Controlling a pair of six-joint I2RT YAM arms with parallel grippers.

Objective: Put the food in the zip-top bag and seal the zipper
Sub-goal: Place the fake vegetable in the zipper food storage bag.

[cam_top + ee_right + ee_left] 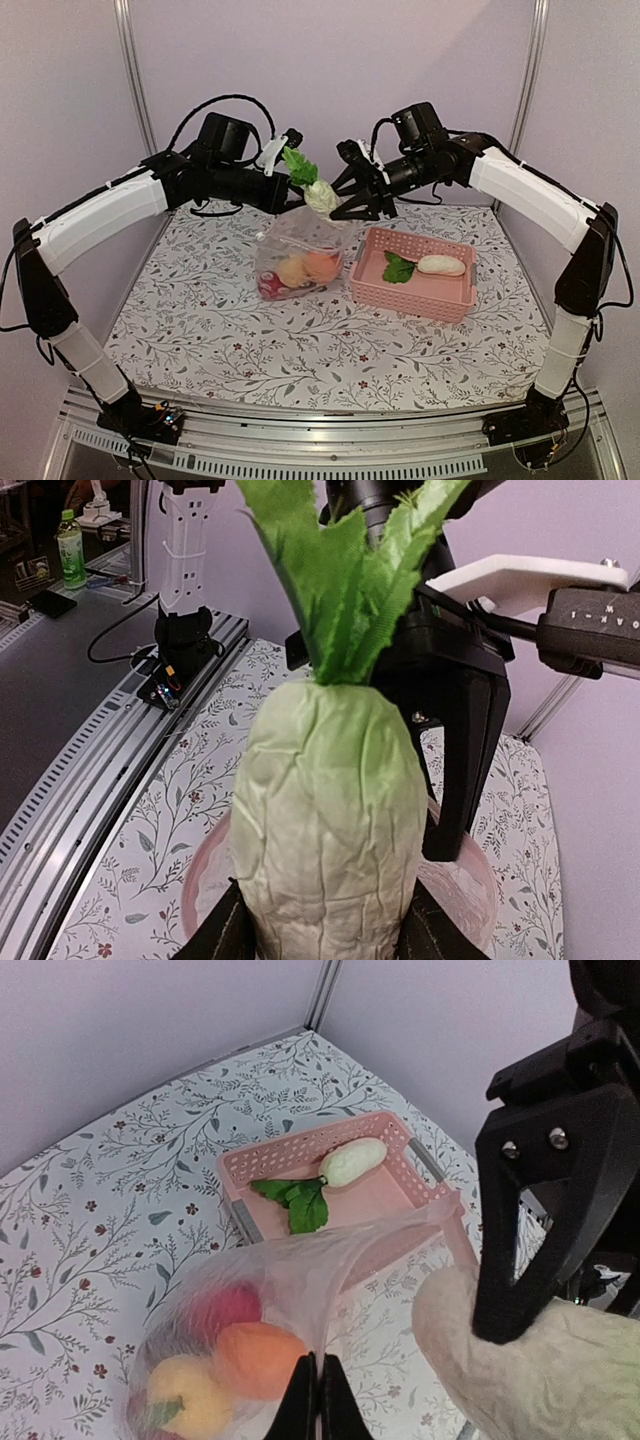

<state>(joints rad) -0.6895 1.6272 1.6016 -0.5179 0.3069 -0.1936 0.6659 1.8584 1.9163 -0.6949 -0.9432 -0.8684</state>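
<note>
The zip-top bag [300,250] hangs from my left gripper [292,198], which is shut on its top edge [318,1392]. Red, orange and yellow food [250,1355] lies inside it. My right gripper [335,203] is shut on a pale leafy vegetable [330,810], green leaves up. It holds the vegetable just above the bag's open mouth. The pinkish zipper [192,880] curves round below the vegetable. A white oblong with green leaves [438,265] lies in the pink basket [410,297].
The pink basket [232,1168] stands right of the bag on the floral cloth [220,330]. The two grippers are close together above the bag. The left gripper's black finger [465,750] sits right behind the vegetable. Walls enclose the back and sides.
</note>
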